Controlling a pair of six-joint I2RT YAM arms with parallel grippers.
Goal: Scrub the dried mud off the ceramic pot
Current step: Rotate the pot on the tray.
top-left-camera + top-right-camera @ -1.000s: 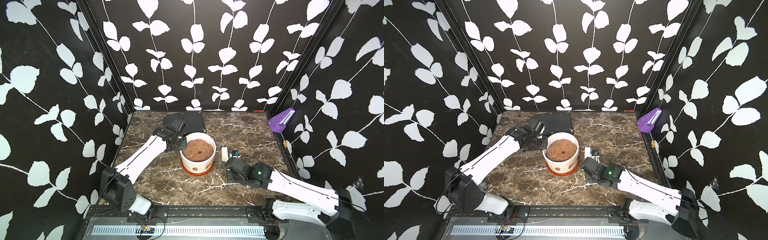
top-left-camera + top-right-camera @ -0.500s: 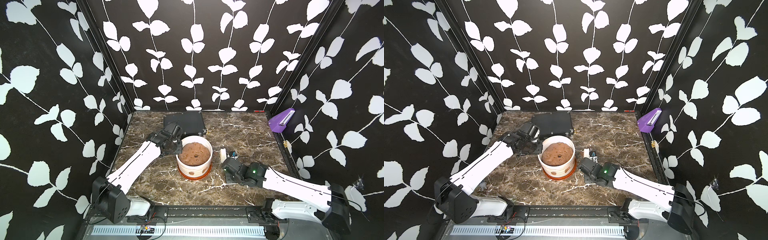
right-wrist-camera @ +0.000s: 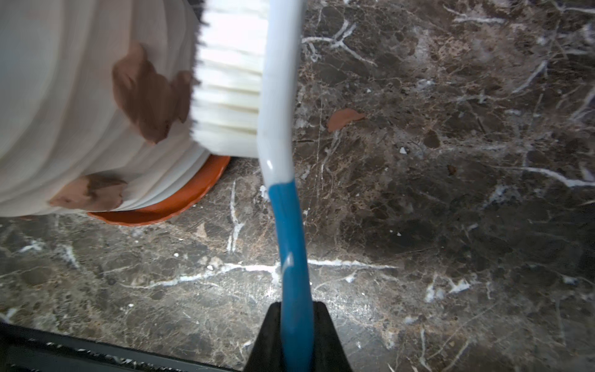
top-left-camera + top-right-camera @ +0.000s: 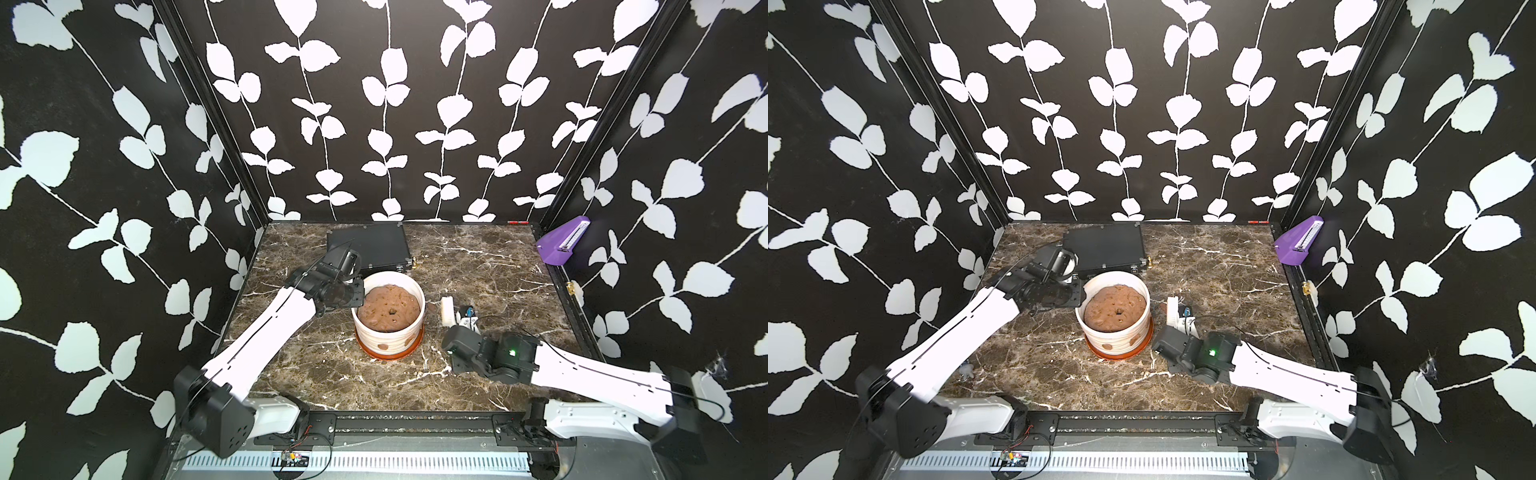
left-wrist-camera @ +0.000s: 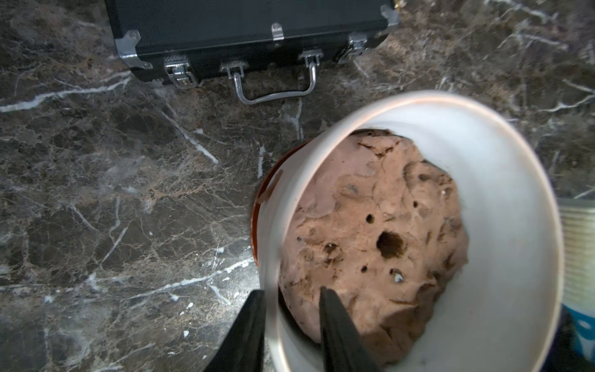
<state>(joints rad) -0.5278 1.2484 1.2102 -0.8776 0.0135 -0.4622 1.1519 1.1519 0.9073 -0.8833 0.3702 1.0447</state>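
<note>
The white ribbed ceramic pot (image 4: pixel 388 345) (image 4: pixel 1113 337) stands on its orange-brown saucer mid-table. Dried mud blotches (image 3: pixel 145 93) cling to its outer wall, and one flake (image 3: pixel 344 117) lies on the table. My left gripper (image 5: pixel 289 290) (image 4: pixel 358 293) straddles the pot's rim (image 5: pixel 515 225), open. One finger is against the outside and the other stands off the wall inside. My right gripper (image 3: pixel 296 304) (image 4: pixel 465 323) is shut on a blue-and-white brush (image 3: pixel 289 225). The bristles (image 3: pixel 228 80) point at the wall beside a blotch; contact cannot be told.
A lumpy brown mound (image 4: pixel 388 309) with a centre hole fills the pot. A flat black case (image 4: pixel 368 249) (image 5: pixel 251 29) lies just behind the pot and my left wrist. A purple holder (image 4: pixel 563 245) is fixed to the right wall.
The pot has slid slightly left and toward the front with my left gripper on its rim. The left jaws have parted. My right gripper has barely moved with the brush.
</note>
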